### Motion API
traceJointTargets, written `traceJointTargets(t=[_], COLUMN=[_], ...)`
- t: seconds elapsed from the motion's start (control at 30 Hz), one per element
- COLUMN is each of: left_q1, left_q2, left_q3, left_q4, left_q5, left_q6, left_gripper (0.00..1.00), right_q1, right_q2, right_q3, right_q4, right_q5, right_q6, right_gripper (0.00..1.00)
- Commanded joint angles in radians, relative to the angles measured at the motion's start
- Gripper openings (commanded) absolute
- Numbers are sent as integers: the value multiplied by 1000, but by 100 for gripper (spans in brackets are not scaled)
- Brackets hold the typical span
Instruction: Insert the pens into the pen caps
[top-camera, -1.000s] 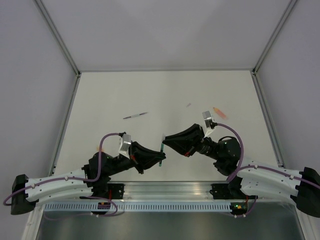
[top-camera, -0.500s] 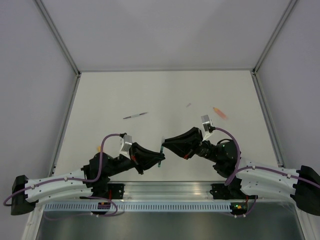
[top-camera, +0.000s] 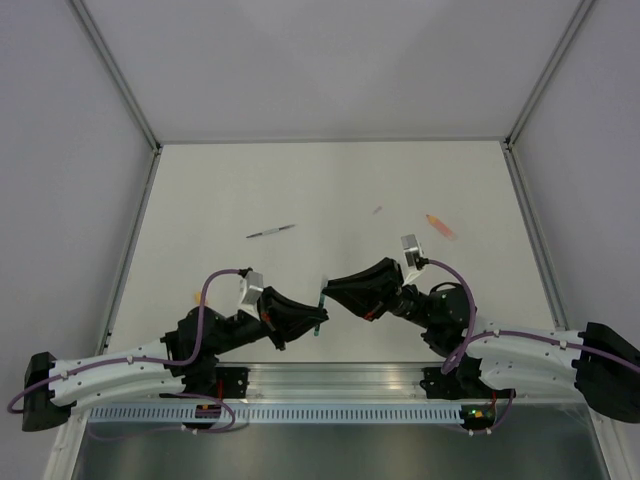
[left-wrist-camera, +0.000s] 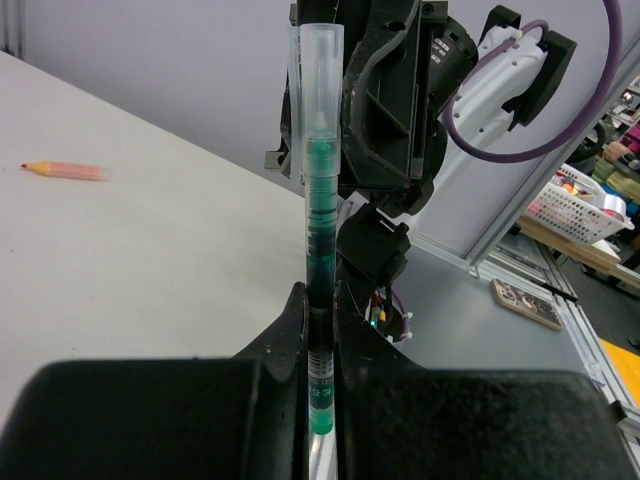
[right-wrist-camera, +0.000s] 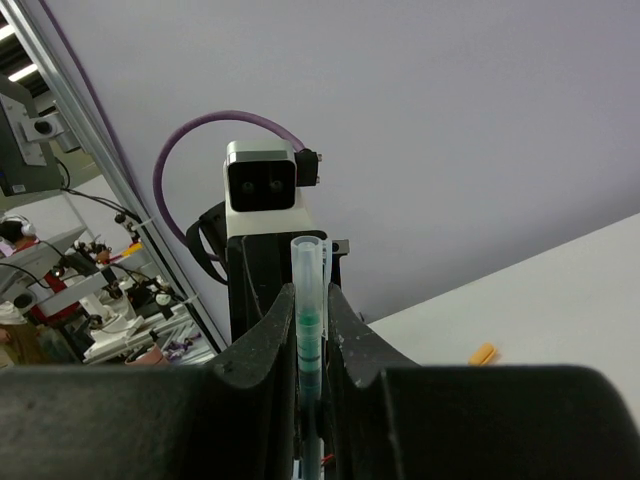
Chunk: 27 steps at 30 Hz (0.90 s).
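My left claw (left-wrist-camera: 320, 300) is pinching the green pen (left-wrist-camera: 319, 230) upright over the near middle of the table (top-camera: 300, 180). My right claw (right-wrist-camera: 308, 300) is clamped on the cap (right-wrist-camera: 308, 262) at the pen's tip. Farther off lie the silver pen (top-camera: 270, 232) on the left and the pink marker (top-camera: 439, 226) on the right.

The right fingers (top-camera: 338, 287), closed on the pen cap (left-wrist-camera: 314, 60), now sit closer to the left fingers (top-camera: 298, 318) than a second ago, and less of the green pen (left-wrist-camera: 320, 230) shows between them. The right wrist also lies nearer the left fingers.
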Motion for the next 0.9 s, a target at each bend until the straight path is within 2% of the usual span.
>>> traceJointTargets(t=[0.0, 0.03, 0.07, 0.13, 0.2, 0.23, 0.43, 0.53, 0.67, 0.87], left_q1=[-1, 1, -1, -1, -1, -1, -1, -1, -1, -1], left_q2=[-25, -22, -21, -13, -13, -10, -16, -16, -6, 36], left_q3=[12, 14, 15, 19, 20, 20, 22, 22, 26, 48], left_q4=[89, 85, 85, 85, 85, 85, 80, 79, 76, 63], left_q5=[-22, -22, -22, -22, -22, -22, -22, -22, -16, 0], left_q6=[9, 11, 13, 13, 14, 14, 16, 17, 26, 34], left_gripper=[2, 2, 2, 2, 2, 2, 2, 2, 2, 2], right_q1=[12, 14, 12, 12, 14, 14, 14, 14, 14, 14], right_q2=[31, 33, 31, 16, -6, -30, -113, -168, -237, -227], right_q3=[-31, -29, -28, -26, -26, -26, -26, -9, 86, 288], right_q4=[40, 38, 35, 20, -9, -20, -103, -204, -472, -745], right_q5=[-20, -20, -17, -8, 20, 27, 38, 46, 105, 251], right_q6=[20, 17, 16, 11, 5, -4, -24, -55, -121, -210], right_gripper=[13, 16, 25, 37, 43, 50, 68, 77, 82, 77])
